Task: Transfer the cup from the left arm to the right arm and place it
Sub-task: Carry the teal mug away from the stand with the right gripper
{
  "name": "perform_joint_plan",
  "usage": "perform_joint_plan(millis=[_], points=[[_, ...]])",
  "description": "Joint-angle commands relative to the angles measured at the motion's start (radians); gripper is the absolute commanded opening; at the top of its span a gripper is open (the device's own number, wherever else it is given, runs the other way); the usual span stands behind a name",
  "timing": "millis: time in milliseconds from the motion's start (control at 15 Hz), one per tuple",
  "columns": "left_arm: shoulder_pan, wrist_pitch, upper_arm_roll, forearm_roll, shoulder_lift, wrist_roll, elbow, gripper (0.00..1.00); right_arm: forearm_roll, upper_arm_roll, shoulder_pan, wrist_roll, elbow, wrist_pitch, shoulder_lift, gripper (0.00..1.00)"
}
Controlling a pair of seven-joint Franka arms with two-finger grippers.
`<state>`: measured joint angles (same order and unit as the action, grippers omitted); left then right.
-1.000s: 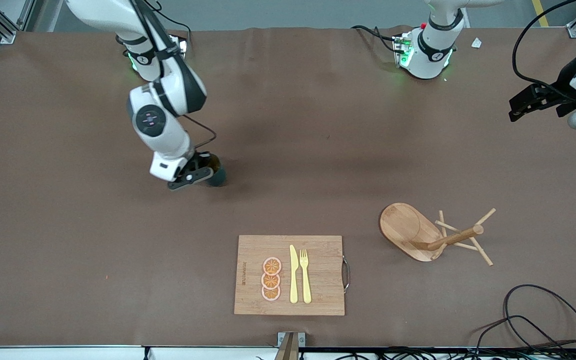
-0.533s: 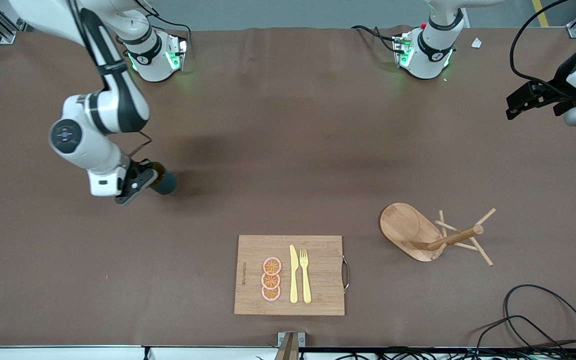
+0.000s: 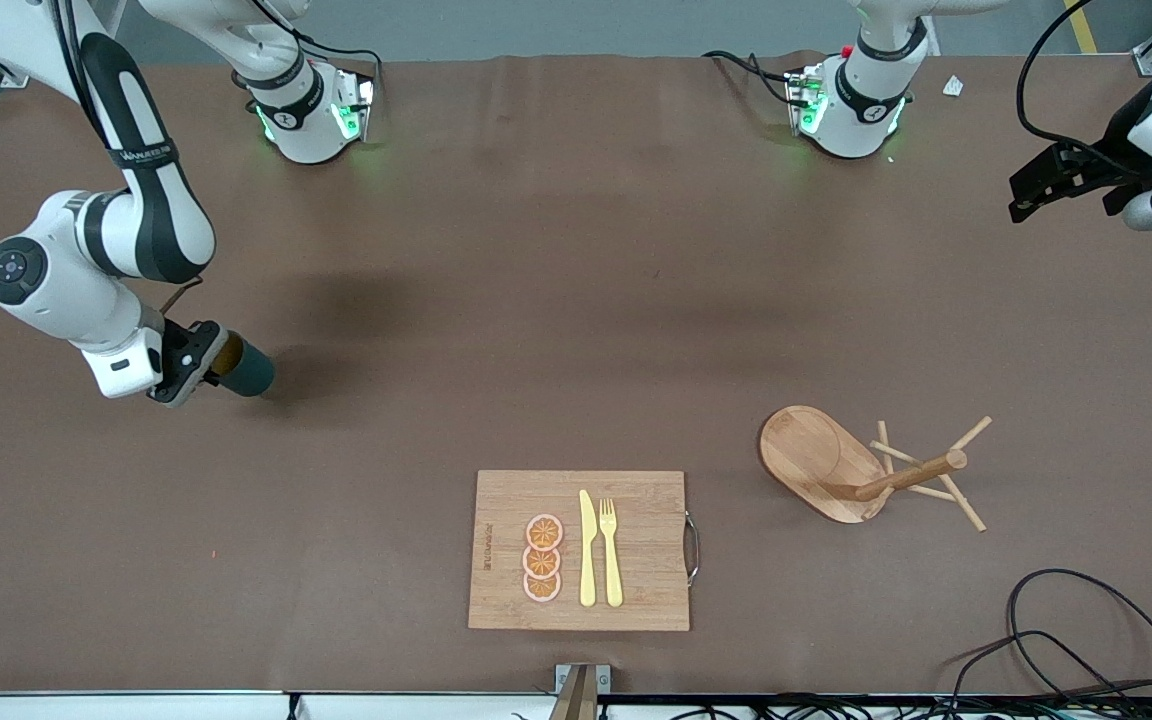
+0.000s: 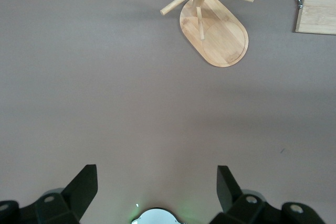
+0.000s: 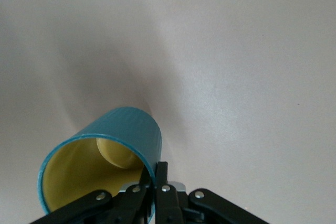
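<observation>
The cup (image 3: 246, 370) is dark teal with a tan-yellow inside (image 5: 84, 174). My right gripper (image 3: 204, 362) is shut on its rim, one finger inside and one outside the wall (image 5: 157, 174). It holds the cup tilted over the brown table at the right arm's end. The cup's handle does not show. My left gripper (image 3: 1036, 190) hangs open and empty over the table's edge at the left arm's end, its dark fingers (image 4: 84, 187) spread wide above bare table.
A wooden cutting board (image 3: 646, 540) with a yellow knife, a fork and orange slices lies near the front edge. A wooden mug tree (image 3: 866, 465) stands upright toward the left arm's end. Black cables (image 3: 1076, 640) coil at that front corner.
My right arm has swung the cup from near the table's middle out toward the right arm's end. The left gripper has drifted slightly upward in the view.
</observation>
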<state>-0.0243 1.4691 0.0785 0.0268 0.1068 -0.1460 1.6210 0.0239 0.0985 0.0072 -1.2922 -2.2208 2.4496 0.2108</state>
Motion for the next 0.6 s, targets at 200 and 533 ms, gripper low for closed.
perform_joint_plan(millis=[200,533], points=[[0.006,0.034,-0.009,-0.013,0.021,0.014,0.022,1.0,-0.107,-0.02,-0.035,-0.042,-0.074,0.097,-0.004,0.02],[0.006,0.028,-0.009,-0.011,0.025,0.017,0.023,1.0,-0.119,-0.02,-0.033,-0.045,-0.088,0.114,0.012,0.04]])
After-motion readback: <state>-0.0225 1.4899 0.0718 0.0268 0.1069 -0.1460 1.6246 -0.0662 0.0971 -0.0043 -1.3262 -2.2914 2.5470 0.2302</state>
